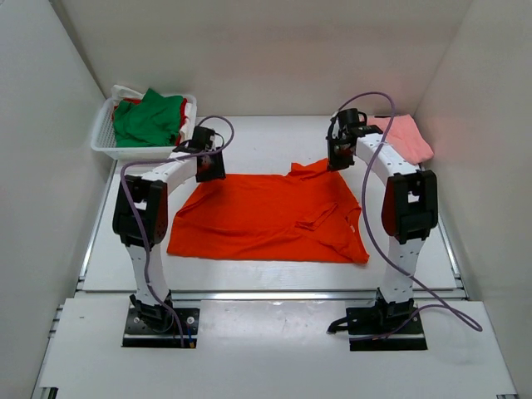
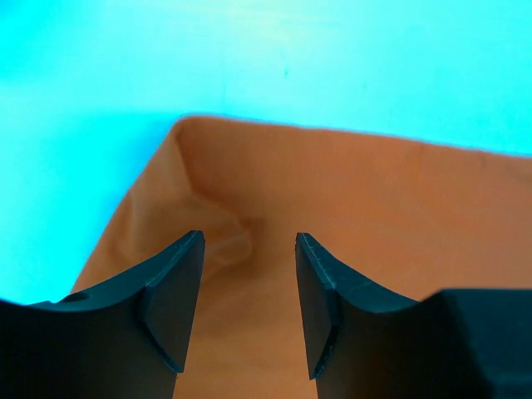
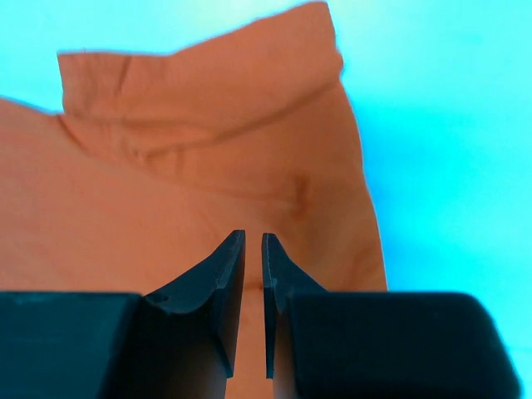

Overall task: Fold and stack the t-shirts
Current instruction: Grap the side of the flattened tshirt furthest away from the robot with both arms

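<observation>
White table (image 1: 274, 141) beneath flat, creased orange-red t-shirt (image 1: 274, 218)

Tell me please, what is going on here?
Two robot arms are working on an orange-red shirt spread on the table. The left gripper hangs open over its far-left corner; the right gripper, nearly shut, is at its far-right part. A pink shirt lies aside; a green shirt sits in the basket.

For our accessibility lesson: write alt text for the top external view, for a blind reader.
A bright orange-red cloth t-shirt lies spread on the white table, the left gripper over its far left corner, the right gripper over its far right. A white plastic mesh basket far left holds a green shirt; a pale pink shirt lies far right.
</observation>
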Robot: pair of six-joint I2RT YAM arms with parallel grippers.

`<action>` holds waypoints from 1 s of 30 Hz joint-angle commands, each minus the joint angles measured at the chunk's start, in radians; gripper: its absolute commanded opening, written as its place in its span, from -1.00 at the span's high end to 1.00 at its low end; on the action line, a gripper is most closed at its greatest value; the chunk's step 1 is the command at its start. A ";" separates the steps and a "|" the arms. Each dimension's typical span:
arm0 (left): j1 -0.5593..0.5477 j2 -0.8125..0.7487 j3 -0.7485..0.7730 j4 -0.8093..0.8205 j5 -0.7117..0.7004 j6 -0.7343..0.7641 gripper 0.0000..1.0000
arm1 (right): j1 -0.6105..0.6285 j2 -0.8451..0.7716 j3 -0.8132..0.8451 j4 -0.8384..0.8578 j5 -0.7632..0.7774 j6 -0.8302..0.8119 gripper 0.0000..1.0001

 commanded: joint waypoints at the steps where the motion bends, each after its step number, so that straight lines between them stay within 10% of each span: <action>1: -0.013 0.034 0.094 -0.029 -0.062 0.019 -0.18 | -0.011 0.051 0.093 0.010 -0.002 -0.018 0.76; 14: -0.031 0.111 0.116 -0.113 -0.113 0.048 -0.03 | -0.041 0.156 0.214 -0.002 -0.011 -0.029 0.74; 22: -0.019 0.076 0.084 -0.107 -0.079 0.054 0.83 | -0.062 0.251 0.342 -0.042 -0.003 -0.052 0.68; 30: 0.006 0.025 0.058 -0.107 -0.057 0.054 0.95 | -0.044 0.231 0.282 0.028 -0.011 -0.073 0.64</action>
